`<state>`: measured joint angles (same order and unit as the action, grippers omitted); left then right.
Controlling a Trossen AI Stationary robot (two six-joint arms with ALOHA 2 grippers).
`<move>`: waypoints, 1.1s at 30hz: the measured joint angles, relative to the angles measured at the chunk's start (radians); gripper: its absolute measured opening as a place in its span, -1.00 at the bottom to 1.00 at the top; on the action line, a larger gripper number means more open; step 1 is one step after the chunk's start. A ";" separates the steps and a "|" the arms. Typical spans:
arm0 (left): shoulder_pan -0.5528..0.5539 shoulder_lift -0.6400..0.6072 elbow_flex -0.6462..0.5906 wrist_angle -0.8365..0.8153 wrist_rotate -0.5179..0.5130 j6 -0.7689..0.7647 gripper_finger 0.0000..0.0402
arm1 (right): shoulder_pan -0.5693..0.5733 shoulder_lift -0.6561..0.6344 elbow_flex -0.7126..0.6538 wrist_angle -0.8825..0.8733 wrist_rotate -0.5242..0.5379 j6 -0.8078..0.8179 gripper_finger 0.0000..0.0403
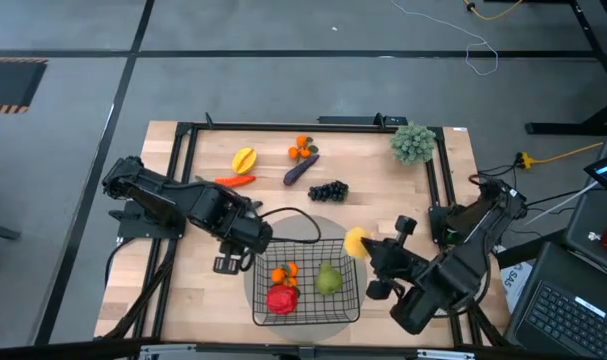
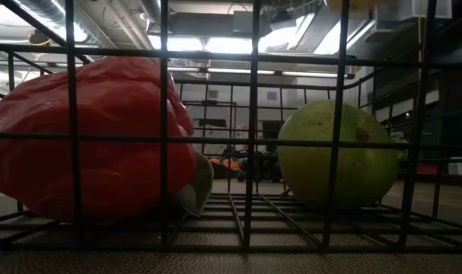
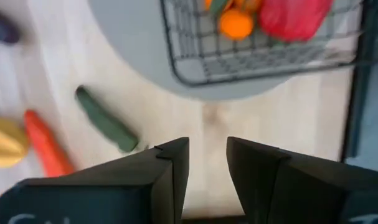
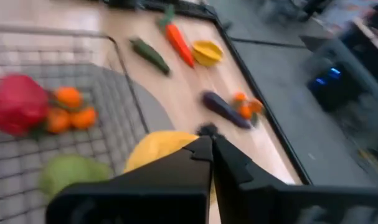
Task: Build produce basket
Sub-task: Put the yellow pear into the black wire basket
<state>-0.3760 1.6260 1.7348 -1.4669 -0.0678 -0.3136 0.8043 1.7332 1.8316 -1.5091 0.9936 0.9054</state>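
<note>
- The wooden table (image 1: 383, 215) is framed by black rails, with bare board left beside the basket.
- The left gripper (image 1: 228, 263) is held empty, fingers apart, just outside the basket's left edge.
- The basket (image 1: 348, 305) is set on a grey mat (image 1: 323, 228) at the near edge; a red pepper (image 1: 281, 298), oranges (image 1: 284, 272) and a green fruit (image 1: 328, 279) are contained.
- The right gripper (image 1: 366, 250) is clamped on a yellow lemon (image 1: 355, 241) at the basket's right rim.

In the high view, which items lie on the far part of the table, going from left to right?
Yellow starfruit → small oranges → black grapes → grey-green bushy ball. The carrot and the eggplant overlap these in the order, so I leave them out.
</note>
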 joint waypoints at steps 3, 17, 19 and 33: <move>-0.017 0.000 0.000 -0.050 -0.039 -0.001 -0.52 | -0.009 0.000 0.046 0.147 -0.059 -0.190 -1.00; -0.049 -0.032 0.000 -0.104 -0.047 -0.073 -0.52 | -0.237 -0.013 0.053 0.583 -0.507 -0.666 -1.00; -0.059 -0.053 0.000 -0.104 -0.050 -0.079 -0.52 | -0.282 -0.004 0.045 0.631 -0.617 -0.676 -1.00; -0.104 -0.185 0.000 -0.105 -0.240 -0.176 -0.52 | -0.359 0.002 -0.024 0.746 -0.829 -0.704 -0.99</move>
<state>-0.4803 1.4413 1.7348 -1.5714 -0.3081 -0.4892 0.4458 1.7351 1.8072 -0.7629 0.1646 0.2011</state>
